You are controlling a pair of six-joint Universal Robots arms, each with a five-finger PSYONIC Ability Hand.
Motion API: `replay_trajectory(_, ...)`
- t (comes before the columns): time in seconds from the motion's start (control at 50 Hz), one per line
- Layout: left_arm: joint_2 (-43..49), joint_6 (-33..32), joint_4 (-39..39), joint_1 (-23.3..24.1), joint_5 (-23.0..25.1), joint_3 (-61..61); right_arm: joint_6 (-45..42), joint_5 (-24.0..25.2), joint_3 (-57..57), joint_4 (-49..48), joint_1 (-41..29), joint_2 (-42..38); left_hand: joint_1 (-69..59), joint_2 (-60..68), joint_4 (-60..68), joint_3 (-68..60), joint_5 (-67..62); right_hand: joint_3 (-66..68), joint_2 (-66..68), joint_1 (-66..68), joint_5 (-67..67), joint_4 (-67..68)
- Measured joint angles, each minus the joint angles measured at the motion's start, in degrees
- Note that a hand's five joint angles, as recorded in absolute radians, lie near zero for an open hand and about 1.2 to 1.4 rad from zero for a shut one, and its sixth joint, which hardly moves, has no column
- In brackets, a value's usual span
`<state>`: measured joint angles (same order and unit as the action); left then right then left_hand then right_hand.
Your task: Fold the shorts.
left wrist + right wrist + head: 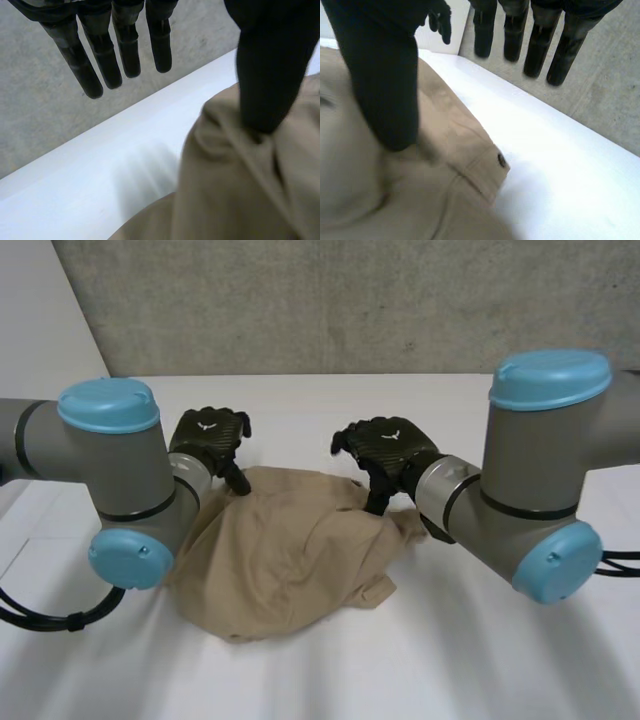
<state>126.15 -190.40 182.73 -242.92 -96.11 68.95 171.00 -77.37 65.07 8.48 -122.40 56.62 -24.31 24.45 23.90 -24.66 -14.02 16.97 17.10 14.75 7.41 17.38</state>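
Against concrete wall point(350, 300), white table point(480, 660), shorts point(280, 560)

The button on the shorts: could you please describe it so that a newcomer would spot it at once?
On the white table a crumpled tan pair of shorts lies between the two arms. At the waistband corner beside the thumb of the right hand sits the button, small, round and dark, the one dark spot on the plain cloth.

Left arm point(100, 460) and right arm point(535, 455) were grey with light-blue caps point(108, 405); left hand point(208, 440) and right hand point(392, 448) were black, each white-marked.
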Motion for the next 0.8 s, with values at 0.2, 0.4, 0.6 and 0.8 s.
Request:
replay_trajectory(0.2,-12.8,0.7,-0.3,0.4,-8.0,11.2,-0.6,-0.6,0.9,1.4,5.5,5.4,1.3,-1.9,-1.9,2.1,2.3,-4.8,-4.8,-3.4,-4.2,-4.2)
replay_trajectory(0.4,-33.3,5.9,-1.8,3.9,-6.7,32.6,-13.1,2.4,5.1,9.3,15.0,9.8,-2.8,2.2,2.7,-1.9,-2.8,-4.8,-4.8,-3.3,-4.2,-4.2)
replay_trajectory(0.6,-36.6,12.9,-8.8,3.5,2.4,42.5,-20.4,4.0,8.7,14.5,15.3,9.5,-4.4,4.5,5.1,-4.6,-4.7,-4.8,-4.8,-3.3,-4.2,-4.2)
replay_trajectory(0.8,-30.9,16.1,-8.3,2.4,3.9,42.4,-15.1,8.5,10.6,13.4,13.8,9.4,-0.8,0.4,0.4,-0.2,0.0,-4.8,-4.8,-3.3,-4.2,-4.2)
